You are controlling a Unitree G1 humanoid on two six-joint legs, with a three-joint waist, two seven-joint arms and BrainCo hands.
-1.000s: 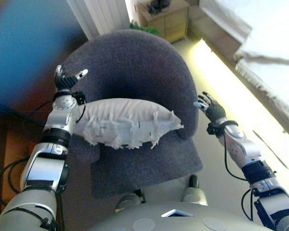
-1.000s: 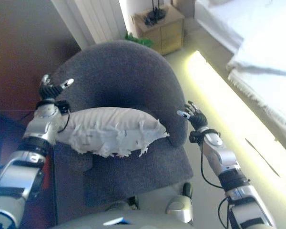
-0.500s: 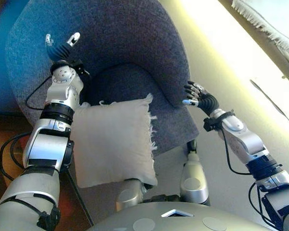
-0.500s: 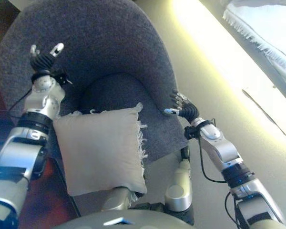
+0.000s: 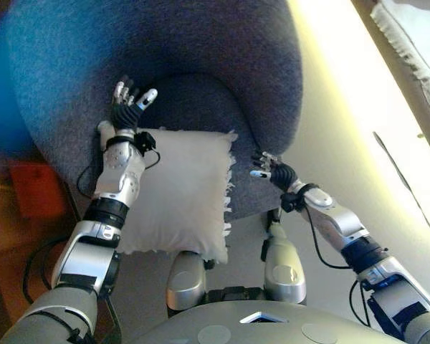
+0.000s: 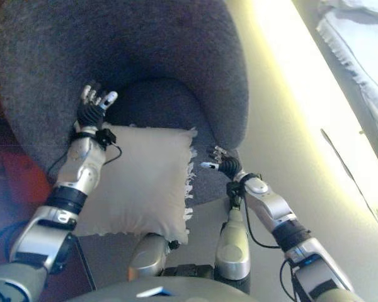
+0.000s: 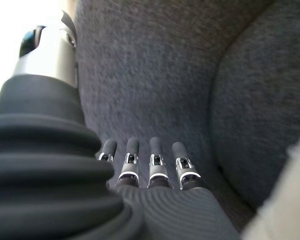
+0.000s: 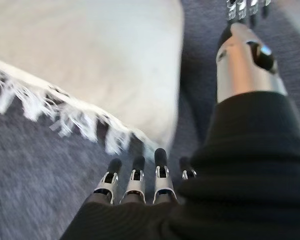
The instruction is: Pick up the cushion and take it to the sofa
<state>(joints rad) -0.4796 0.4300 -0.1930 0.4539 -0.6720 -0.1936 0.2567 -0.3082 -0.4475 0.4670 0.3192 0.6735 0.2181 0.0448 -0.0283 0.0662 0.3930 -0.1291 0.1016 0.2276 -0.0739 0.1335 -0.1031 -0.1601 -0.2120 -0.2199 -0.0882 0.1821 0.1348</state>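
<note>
Both hands loose, holding nothing: left hand (image 5: pixel 127 107) upper left by cushion (image 5: pixel 183 190), right hand (image 5: pixel 272 170) centre-right, chair (image 5: pixel 201 64) behind.

One cushion (image 5: pixel 183 190), white and fringed along one edge, and just that one. One armchair (image 5: pixel 201 64), dark grey, curved back. Two robot hands in view: left robot hand (image 5: pixel 127 107) with straight fingers, right robot hand (image 5: pixel 272 172) with relaxed fingers. One pale strip of floor (image 5: pixel 337 107) alongside.
</note>
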